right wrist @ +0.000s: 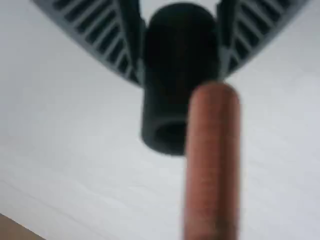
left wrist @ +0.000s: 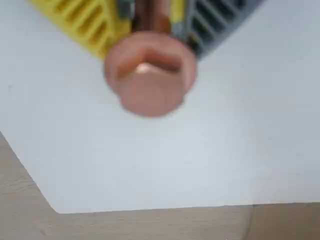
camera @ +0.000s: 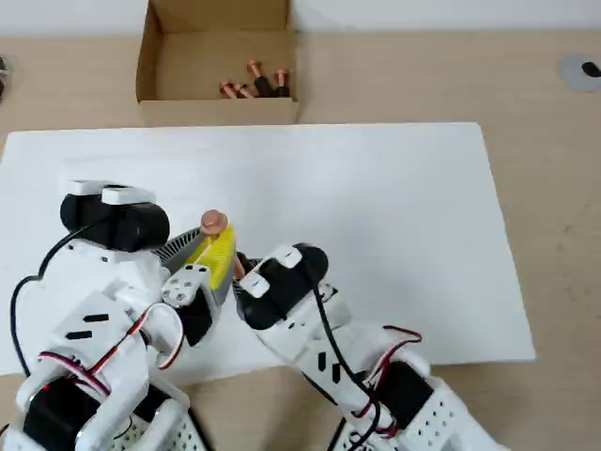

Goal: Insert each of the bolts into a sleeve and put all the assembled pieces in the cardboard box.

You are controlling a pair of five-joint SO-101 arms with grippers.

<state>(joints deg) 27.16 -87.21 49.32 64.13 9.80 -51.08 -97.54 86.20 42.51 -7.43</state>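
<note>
My left gripper (left wrist: 150, 12), one finger yellow and one grey, is shut on the shank of a copper bolt (left wrist: 150, 75) whose wide head faces the wrist camera. In the high view this left gripper (camera: 218, 249) holds the bolt (camera: 214, 224) over the white sheet, head pointing away from the arms. My right gripper (right wrist: 181, 50) is shut on a black sleeve (right wrist: 175, 80). The bolt's threaded end (right wrist: 212, 160) lies alongside the sleeve's open mouth, outside the hole. In the high view the right gripper (camera: 248, 271) meets the left one; the sleeve's dark end shows there.
The cardboard box (camera: 147, 56) stands open at the far edge, beyond the white sheet (camera: 394, 216), with several assembled copper-and-black pieces (camera: 255, 85) in its near right corner. A grey round object (camera: 582, 70) sits at the far right of the wooden table.
</note>
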